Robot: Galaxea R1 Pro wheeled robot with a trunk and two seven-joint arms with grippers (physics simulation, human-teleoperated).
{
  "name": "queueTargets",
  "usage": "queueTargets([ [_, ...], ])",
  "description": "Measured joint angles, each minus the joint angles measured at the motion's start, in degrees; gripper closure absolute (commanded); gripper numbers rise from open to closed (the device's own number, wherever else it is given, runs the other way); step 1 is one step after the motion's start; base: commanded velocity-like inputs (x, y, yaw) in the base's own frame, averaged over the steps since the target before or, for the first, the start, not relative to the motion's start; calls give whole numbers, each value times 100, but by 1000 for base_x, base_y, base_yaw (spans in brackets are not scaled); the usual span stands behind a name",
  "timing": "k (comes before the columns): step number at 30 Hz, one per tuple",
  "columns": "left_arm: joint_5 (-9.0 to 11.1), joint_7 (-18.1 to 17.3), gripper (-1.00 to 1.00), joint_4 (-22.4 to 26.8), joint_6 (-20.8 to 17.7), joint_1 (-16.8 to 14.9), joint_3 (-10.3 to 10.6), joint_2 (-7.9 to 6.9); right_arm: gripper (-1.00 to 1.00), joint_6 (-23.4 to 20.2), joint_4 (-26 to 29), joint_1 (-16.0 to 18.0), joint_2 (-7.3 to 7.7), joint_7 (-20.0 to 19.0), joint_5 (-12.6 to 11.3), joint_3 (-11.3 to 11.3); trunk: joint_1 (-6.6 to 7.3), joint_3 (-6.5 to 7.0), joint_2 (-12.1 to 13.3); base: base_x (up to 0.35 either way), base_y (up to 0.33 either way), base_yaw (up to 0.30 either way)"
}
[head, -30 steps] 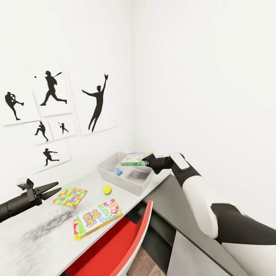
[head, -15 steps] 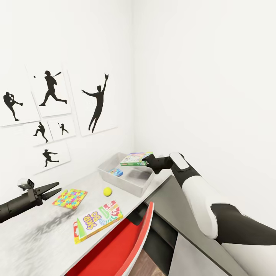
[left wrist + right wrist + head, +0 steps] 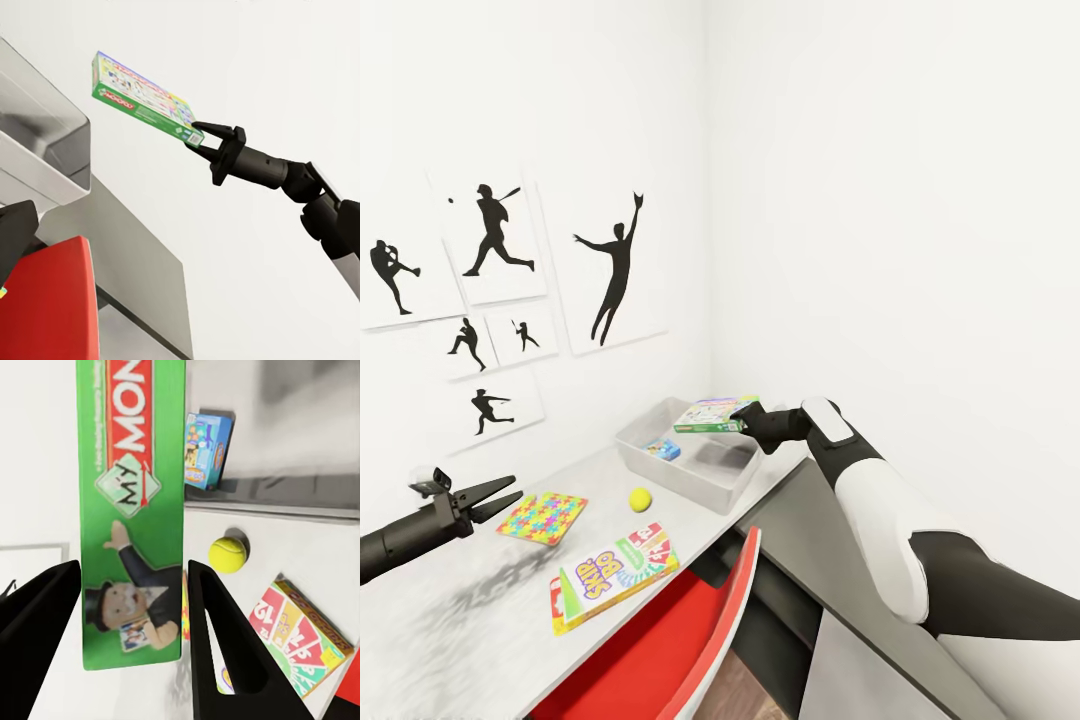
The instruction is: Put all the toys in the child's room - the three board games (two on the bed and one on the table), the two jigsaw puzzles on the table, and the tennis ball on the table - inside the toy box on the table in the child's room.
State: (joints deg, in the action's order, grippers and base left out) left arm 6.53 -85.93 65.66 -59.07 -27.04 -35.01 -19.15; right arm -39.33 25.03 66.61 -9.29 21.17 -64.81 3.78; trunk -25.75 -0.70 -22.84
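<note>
The green board game (image 3: 710, 414) is held flat by one end in the right gripper (image 3: 744, 416), above the toy box (image 3: 650, 451) at the table's (image 3: 460, 620) far corner. It should be lowered inside before being let go. The left gripper (image 3: 500, 493) is open and empty.

Tennis ball (image 3: 640, 498) on table (image 3: 480, 610), before toy box (image 3: 690, 470).
</note>
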Motion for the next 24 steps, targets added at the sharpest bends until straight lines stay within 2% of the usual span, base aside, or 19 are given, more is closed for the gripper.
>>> queueTargets([
  [6,1,2,-100,0,0,0,-2,0,100,-1,2,-1,3,-2,4,2,-1,0,0,-20,-1,17],
  [15,-3,3,-100,-50,0,2,-5,-1,100,0,1,-1,2,-2,8,-5,0,0,0,-43,0,228],
  [24,-9,2,-100,-76,0,0,1,0,100,0,3,-2,3,-2,3,1,0,0,0,-1,0,54],
])
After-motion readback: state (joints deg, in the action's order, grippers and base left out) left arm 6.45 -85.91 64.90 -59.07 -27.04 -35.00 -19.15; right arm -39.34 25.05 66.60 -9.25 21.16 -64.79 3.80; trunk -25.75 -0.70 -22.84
